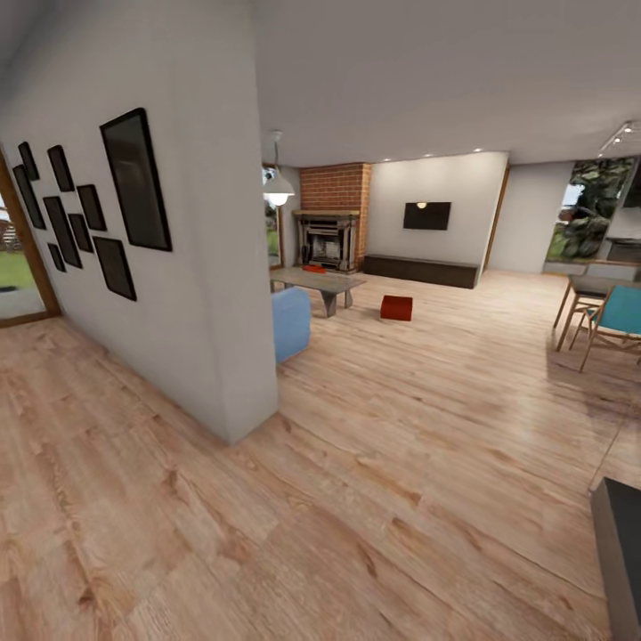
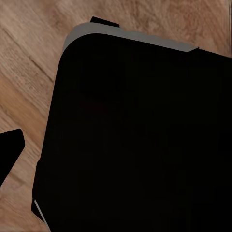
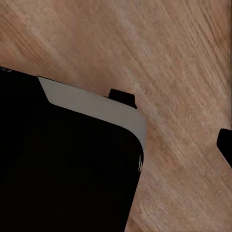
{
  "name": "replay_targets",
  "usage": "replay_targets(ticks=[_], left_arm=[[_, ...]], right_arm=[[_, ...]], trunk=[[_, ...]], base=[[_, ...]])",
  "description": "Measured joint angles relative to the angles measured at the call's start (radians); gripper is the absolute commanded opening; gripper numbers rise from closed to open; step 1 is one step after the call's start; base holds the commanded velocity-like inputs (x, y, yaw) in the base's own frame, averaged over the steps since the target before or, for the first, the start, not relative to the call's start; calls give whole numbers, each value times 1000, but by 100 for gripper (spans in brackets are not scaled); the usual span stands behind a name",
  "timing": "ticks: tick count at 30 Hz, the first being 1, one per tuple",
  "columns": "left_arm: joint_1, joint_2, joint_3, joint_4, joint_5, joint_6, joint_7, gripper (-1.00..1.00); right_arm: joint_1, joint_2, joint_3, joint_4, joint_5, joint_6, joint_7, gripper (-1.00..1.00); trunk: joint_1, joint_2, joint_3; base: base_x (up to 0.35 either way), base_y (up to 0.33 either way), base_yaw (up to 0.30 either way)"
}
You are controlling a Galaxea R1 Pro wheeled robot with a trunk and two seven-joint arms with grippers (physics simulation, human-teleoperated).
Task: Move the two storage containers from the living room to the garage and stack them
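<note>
1. One storage container (image 1: 396, 308), an orange-red bin, sits on the light wood-plank floor (image 1: 374, 463) of the living room, far ahead in the head view, just right of a low grey coffee table (image 1: 320, 283).
2. A second orange-red shape (image 1: 313, 268) shows past the far edge of that coffee table, in front of the fireplace; it is too small to tell for certain whether it is the other container.
3. Behind them stand the red-brick fireplace (image 1: 331, 230) with its dark surround, a wall-mounted black TV (image 1: 426, 215) and a long dark low cabinet (image 1: 420, 270) under it.
4. A blue seat (image 1: 290, 322) sits near the coffee table, partly hidden by a white partition wall (image 1: 191, 294) carrying black picture frames (image 1: 135, 181).
5. A pendant lamp (image 1: 278, 185) hangs beyond the wall's edge.
6. At the right edge stand a wooden dining table (image 1: 583, 289) and a teal chair (image 1: 616, 319).
7. The left wrist view looks down on a dark rounded body (image 2: 140, 140) with a grey rim, over plank flooring; a black tip (image 2: 9, 150) shows at the edge, and I cannot tell whether the left gripper is open or closed.
8. The right wrist view shows a similar dark body (image 3: 63, 164) above the planks, with a black tip (image 3: 225, 144) at the edge; the right gripper's state cannot be told either.
</note>
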Motion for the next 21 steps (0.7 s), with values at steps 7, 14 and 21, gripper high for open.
replay_targets(ticks=[7, 14, 21], left_arm=[[0, 0, 0, 0, 0, 0, 0, 100], [0, 0, -1, 0, 1, 1, 0, 100], [0, 0, -1, 0, 1, 1, 0, 100]], right_arm=[[0, 0, 0, 0, 0, 0, 0, 100], [0, 0, 0, 0, 0, 0, 0, 100], [0, 0, 0, 0, 0, 0, 0, 100]], trunk=[[0, 0, 0], [0, 0, 0], [0, 0, 0]], base=[[321, 0, -286], [322, 0, -286], [322, 0, -286]])
